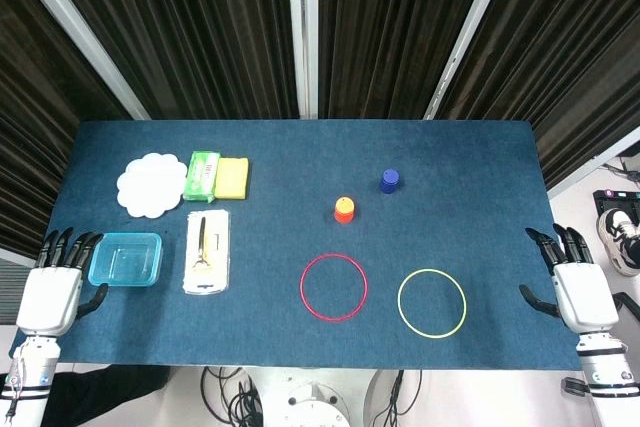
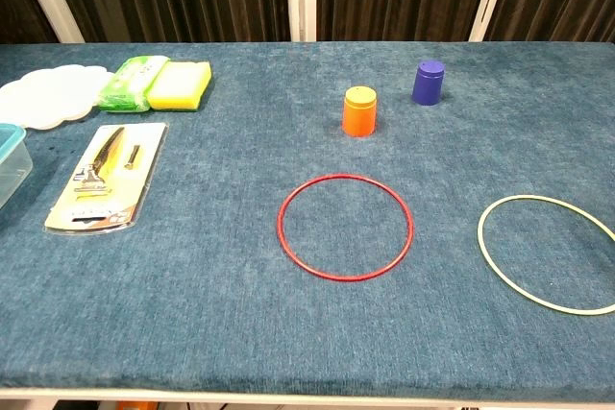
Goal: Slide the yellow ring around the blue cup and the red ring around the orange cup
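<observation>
The red ring (image 1: 334,287) (image 2: 345,227) lies flat on the blue cloth, just in front of the upturned orange cup (image 1: 344,210) (image 2: 359,110). To its right lies the yellow ring (image 1: 432,303) (image 2: 550,253), with the upturned blue cup (image 1: 390,181) (image 2: 429,82) farther back. My left hand (image 1: 55,282) hovers at the table's left edge, fingers apart and empty. At the right edge hovers my right hand (image 1: 575,282), also open and empty. Neither hand touches a ring. The chest view shows no hand.
On the left side are a white scalloped plate (image 1: 151,185) (image 2: 48,93), a green packet (image 1: 202,175) (image 2: 133,83), a yellow sponge (image 1: 233,177) (image 2: 180,85), a packaged razor (image 1: 207,251) (image 2: 106,175) and a clear teal container (image 1: 126,259) (image 2: 8,162) close to my left hand.
</observation>
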Robot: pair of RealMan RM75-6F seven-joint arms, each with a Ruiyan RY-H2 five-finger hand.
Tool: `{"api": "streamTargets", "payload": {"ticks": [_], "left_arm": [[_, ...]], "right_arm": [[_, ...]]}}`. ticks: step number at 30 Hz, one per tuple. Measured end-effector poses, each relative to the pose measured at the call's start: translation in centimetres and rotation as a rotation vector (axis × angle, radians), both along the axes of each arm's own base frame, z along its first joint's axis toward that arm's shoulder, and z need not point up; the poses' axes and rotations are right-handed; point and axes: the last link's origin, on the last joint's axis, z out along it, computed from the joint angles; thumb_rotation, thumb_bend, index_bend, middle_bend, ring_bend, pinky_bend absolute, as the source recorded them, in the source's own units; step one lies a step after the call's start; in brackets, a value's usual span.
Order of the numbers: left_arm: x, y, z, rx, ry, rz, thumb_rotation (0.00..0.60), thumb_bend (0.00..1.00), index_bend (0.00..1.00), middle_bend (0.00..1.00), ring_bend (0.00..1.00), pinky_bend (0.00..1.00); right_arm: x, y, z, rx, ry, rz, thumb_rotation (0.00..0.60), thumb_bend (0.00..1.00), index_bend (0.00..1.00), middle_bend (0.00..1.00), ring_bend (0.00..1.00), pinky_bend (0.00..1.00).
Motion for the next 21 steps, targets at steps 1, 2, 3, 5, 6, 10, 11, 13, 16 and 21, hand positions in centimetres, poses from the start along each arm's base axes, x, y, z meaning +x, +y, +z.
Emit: {"api": "streamTargets", "payload": {"ticks": [1,2,3,5,6,10,11,13,16,21], "left_arm": [[-0.1,0.0,0.0,0.002,-0.005,0.004,0.6,0.28,0.13,0.12,0.01,0.0],[-0.1,0.0,0.0,0.004,-0.007,0.006,0.6,0.28,0.13,0.12,0.01,0.0],[-0.2,0.0,0.0,0.004,-0.008,0.009,0.6,0.28,0.13,0.12,0.01,0.0],[-0.2,-0.1,-0.1,0.003,-0.008,0.012,0.6,0.28,0.12,0.12,0.01,0.0],[-0.2,-0.1,-0.1,0.002,-0.007,0.011,0.6,0.28,0.12,0.12,0.01,0.0],[-0.1,-0.4,0.0,0.009,-0.008,0.005,0.6,0.28,0.13,0.12,0.01,0.0],[-0.1,-0.5,0.0,0.012,-0.009,0.003,0.6,0.28,0.13,0.12,0.01,0.0],[-0.1,-0.7,0.1,0.017,-0.009,0.0,0.6,0.28,0.13,0.12,0.01,0.0],[0.1,-0.8,0.2,0.021,-0.009,-0.004,0.6,0.28,0.12,0.12,0.01,0.0],[0.3,-0.9,0.3,0.022,-0.007,-0.01,0.6,0.28,0.13,0.12,0.01,0.0]], "right_arm": [[0.0,-0.1,0.0,0.005,0.0,0.001,0.6,0.17,0.11,0.19,0.0,0.0],[0.1,-0.2,-0.1,0.01,0.001,0.003,0.6,0.17,0.11,0.19,0.0,0.0],[0.2,-0.3,-0.2,0.016,0.0,0.007,0.6,0.17,0.11,0.19,0.0,0.0],[0.4,-0.5,-0.2,0.026,-0.001,0.017,0.6,0.17,0.11,0.19,0.0,0.0],[0.5,-0.6,-0.3,0.033,-0.001,0.028,0.6,0.17,0.11,0.2,0.0,0.0],[1.4,-0.8,-0.5,0.06,0.001,0.086,0.6,0.17,0.11,0.32,0.07,0.04],[1.7,-0.8,-0.5,0.068,0.002,0.105,0.6,0.17,0.12,0.38,0.14,0.1],[2.3,-0.8,-0.8,0.096,0.014,0.153,0.6,0.17,0.17,0.57,0.41,0.38],[2.9,-0.8,-1.5,0.165,0.045,0.203,0.6,0.18,0.27,0.87,0.81,0.81],[2.6,-0.8,-3.8,0.328,0.122,0.227,0.6,0.22,0.41,0.97,0.99,0.98]]}}
